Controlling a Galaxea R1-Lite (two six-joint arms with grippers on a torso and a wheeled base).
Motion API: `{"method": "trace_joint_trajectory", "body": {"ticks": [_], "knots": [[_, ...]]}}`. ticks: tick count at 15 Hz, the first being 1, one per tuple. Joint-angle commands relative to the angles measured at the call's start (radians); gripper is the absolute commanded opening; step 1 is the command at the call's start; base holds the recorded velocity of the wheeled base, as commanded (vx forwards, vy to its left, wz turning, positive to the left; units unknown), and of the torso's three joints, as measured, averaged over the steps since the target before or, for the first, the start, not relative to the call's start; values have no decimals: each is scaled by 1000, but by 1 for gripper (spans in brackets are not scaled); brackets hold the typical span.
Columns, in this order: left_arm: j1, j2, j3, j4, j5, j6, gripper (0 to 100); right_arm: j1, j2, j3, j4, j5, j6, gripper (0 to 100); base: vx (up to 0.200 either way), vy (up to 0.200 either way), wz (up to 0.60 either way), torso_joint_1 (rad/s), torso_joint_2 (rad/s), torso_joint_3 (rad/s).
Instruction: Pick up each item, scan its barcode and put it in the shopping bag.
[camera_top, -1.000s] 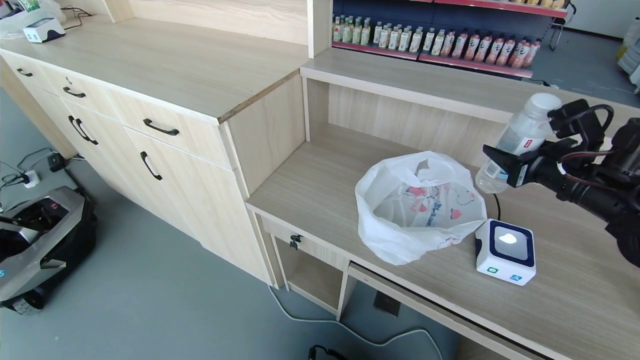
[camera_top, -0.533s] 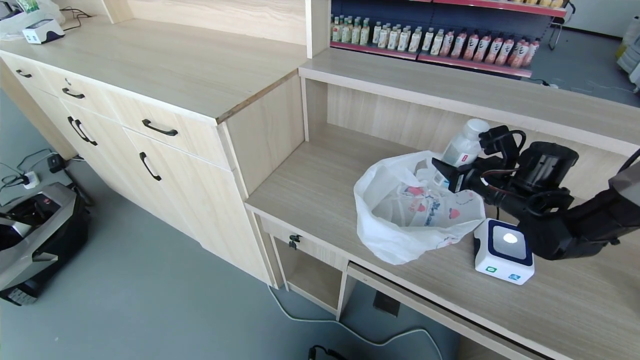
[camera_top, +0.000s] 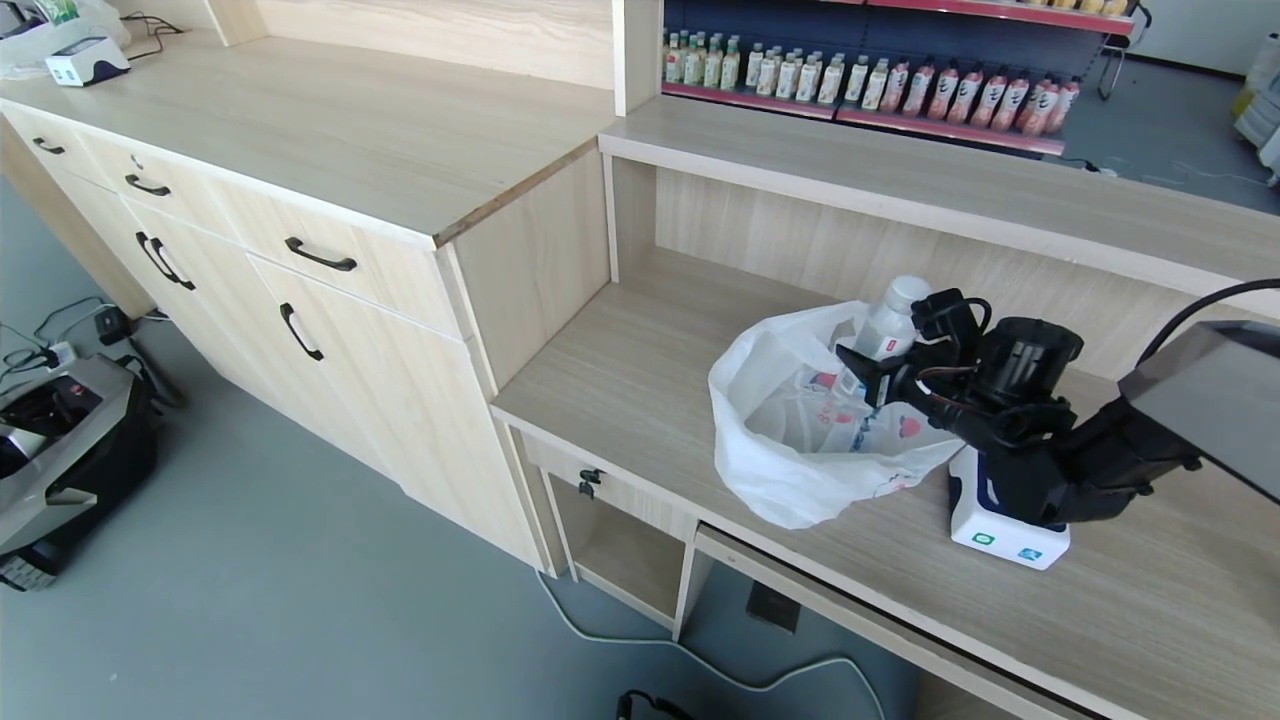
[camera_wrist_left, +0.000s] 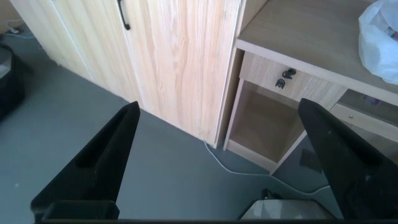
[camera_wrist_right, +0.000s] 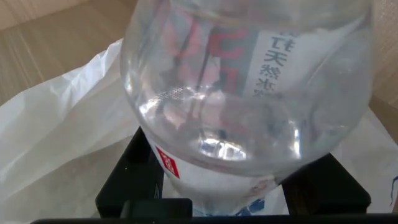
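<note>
My right gripper (camera_top: 872, 366) is shut on a clear water bottle (camera_top: 884, 328) with a white cap and a red label. It holds the bottle upright over the open mouth of the white shopping bag (camera_top: 790, 440) on the counter. From the right wrist the bottle (camera_wrist_right: 249, 93) looms close, with the bag (camera_wrist_right: 56, 155) beneath it. The white barcode scanner (camera_top: 1000, 530) stands just right of the bag, partly hidden by my right arm. My left gripper (camera_wrist_left: 217, 155) hangs open above the grey floor, in front of the cabinet (camera_wrist_left: 180, 56).
The bag sits on a low wooden counter (camera_top: 640, 370) with a raised ledge behind it and a tall drawer cabinet (camera_top: 300, 260) to its left. Shelves of drink bottles (camera_top: 860, 85) line the back. A cable (camera_top: 700, 660) runs on the floor below.
My right arm has carried the bottle leftward and down, from above the scanner to the mouth of the bag. The scanner's lit window is now covered by the arm.
</note>
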Motion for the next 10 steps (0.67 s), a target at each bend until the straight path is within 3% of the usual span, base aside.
{"method": "trace_joint_trajectory", "body": {"ticks": [1,10], "knots": [[0,0,0,-1,0,0,100,-8,39,-25,0,-1,-1,0,0,0,0,0,0,0],[0,0,0,1,0,0,100,-22,79,-33,-13,-1,-9,0,0,0,0,0,0,0]]}}
